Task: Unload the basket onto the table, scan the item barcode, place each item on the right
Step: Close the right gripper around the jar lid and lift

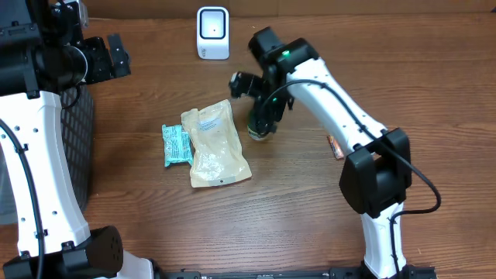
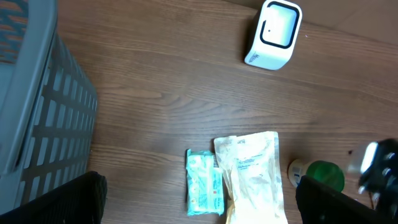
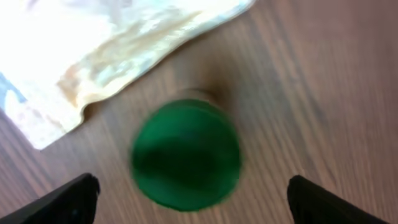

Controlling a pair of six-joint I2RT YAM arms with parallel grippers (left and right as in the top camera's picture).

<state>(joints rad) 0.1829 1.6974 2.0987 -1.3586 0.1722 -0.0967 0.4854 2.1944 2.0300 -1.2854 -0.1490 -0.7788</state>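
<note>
— Looking at the right arm (image 1: pixel 333 101): what do its jaws have?
— Nothing. They stand wide apart on either side of the green-capped bottle (image 3: pixel 185 155), touching neither side. The bottle stands upright on the counter (image 1: pixel 155 225), just beside the tan pouch (image 1: pixel 217 147).
— And the left jaws?
— Spread wide, empty, near the basket (image 2: pixel 37 124). The scanner (image 1: pixel 212 32) sits well apart from the bottle.
</note>
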